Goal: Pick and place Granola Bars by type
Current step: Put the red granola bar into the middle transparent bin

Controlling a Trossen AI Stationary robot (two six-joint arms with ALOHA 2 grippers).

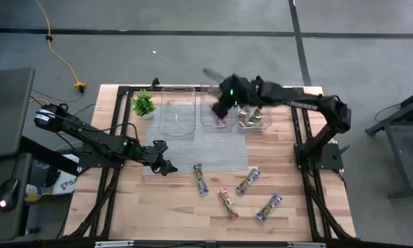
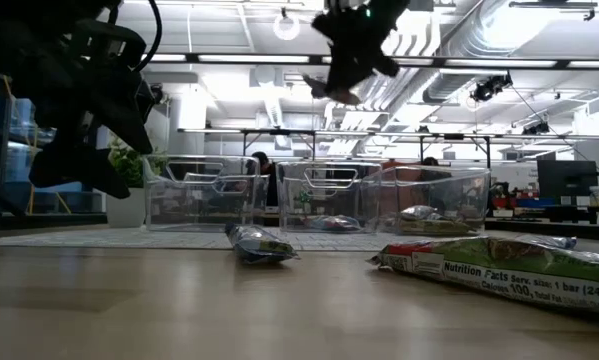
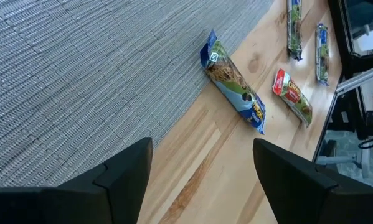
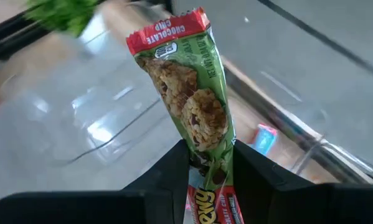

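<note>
A slim granola bar in a shiny green wrapper with red ends (image 4: 192, 106) is held clenched between the jaws of the right gripper (image 4: 205, 165), which is raised above the row of three clear plastic rectangular tubs (image 1: 177, 110) at the far side of the wooden tabletop (image 1: 158, 207). In the high view the right gripper (image 1: 223, 96) is seen over the middle tub (image 1: 216, 114), where red-wrapped bars already lie; the rightmost tub (image 1: 254, 118) holds bars of another kind. The bar is gripped only by its lower end and stands up freely, slightly tilted.

Four more bars remain on the bare wood in front of the grey woven mat (image 1: 213, 148): a green and blue-ended bar (image 1: 201, 178), a red-ended one (image 1: 227, 204) and two blue-purple ones (image 1: 247, 181) (image 1: 269, 207). The left gripper (image 1: 161, 165) hovers low at the mat's near edge with its jaws spread and nothing between them, the green and blue bar (image 3: 233, 84) lying ahead of it.

A release from this height could let the light, slippery bar glance off a tub rim or drift into the neighbouring tub, mixing the types. The narrow end grip could also let the wrapper slide out early. A small green leafy plant (image 1: 143, 103) stands just beside the leftmost tub.
</note>
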